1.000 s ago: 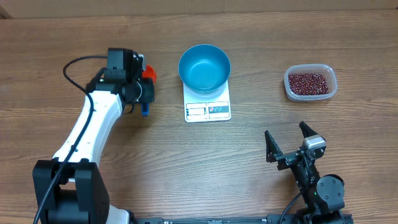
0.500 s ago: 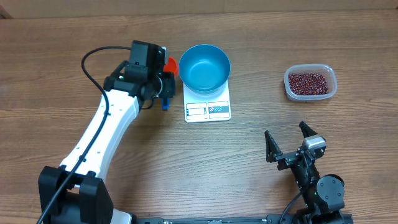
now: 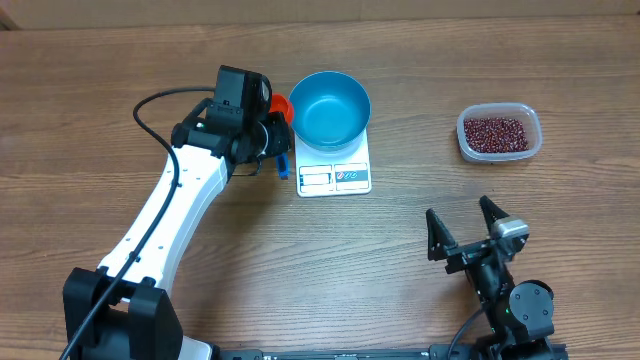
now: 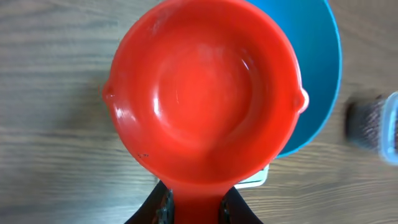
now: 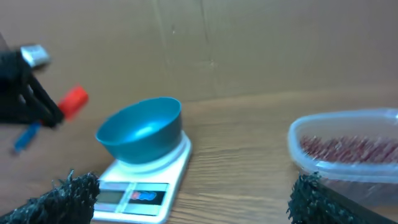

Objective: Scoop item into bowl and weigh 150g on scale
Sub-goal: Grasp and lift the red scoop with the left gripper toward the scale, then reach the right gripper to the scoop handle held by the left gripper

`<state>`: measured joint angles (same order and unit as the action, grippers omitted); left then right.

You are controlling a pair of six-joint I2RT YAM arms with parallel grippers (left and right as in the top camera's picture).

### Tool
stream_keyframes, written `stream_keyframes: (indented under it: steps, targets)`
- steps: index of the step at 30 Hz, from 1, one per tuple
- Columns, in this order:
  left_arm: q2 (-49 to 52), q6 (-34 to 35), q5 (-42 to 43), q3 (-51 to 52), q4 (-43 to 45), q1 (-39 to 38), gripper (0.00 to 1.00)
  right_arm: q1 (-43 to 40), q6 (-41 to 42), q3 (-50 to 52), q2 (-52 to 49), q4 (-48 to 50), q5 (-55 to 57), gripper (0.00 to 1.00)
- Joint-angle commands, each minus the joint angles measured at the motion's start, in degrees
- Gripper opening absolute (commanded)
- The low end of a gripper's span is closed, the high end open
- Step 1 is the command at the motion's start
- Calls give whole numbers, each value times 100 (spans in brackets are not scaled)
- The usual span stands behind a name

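Left gripper [image 4: 194, 210] is pinching the red scoop [image 4: 205, 93] by its handle. The scoop cup is empty and faces up, just left of the scale [image 3: 335, 177] at its far end. Blue bowl [image 3: 329, 108] sits on the scale, empty. Beans [image 3: 493, 132] are in the clear tub [image 3: 534, 142], well right of the scale. Right gripper [image 3: 458, 208] is spread wide and holds nothing, near-right of the scale.
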<state>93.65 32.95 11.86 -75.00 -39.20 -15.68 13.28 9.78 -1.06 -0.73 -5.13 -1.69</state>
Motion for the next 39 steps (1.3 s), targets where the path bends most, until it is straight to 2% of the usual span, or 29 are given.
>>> stream_keyframes:
  steps: [1,5,13,19,25,30,39]
  targets:
    - [-153,1058,358,-157,33,-50,4,22,1912,59,57,50,-11,100]
    - [-153,1696,632,-157,50,-55,4,22,2973,59,57,50,-9,100]
    - [-153,1880,872,-157,219,-236,4,22,3141,59,57,83,-188,100]
    - [-153,2212,852,-157,542,-586,4,22,4277,59,57,120,-573,100]
    - [-153,2483,855,-157,953,-831,4,22,4277,59,57,208,-658,100]
    - [-153,2693,852,-157,1001,-990,4,22,4214,59,57,831,-1215,100]
    - [-153,3091,1029,-157,1119,-1134,4,22,3560,-79,2,1067,-2006,100]
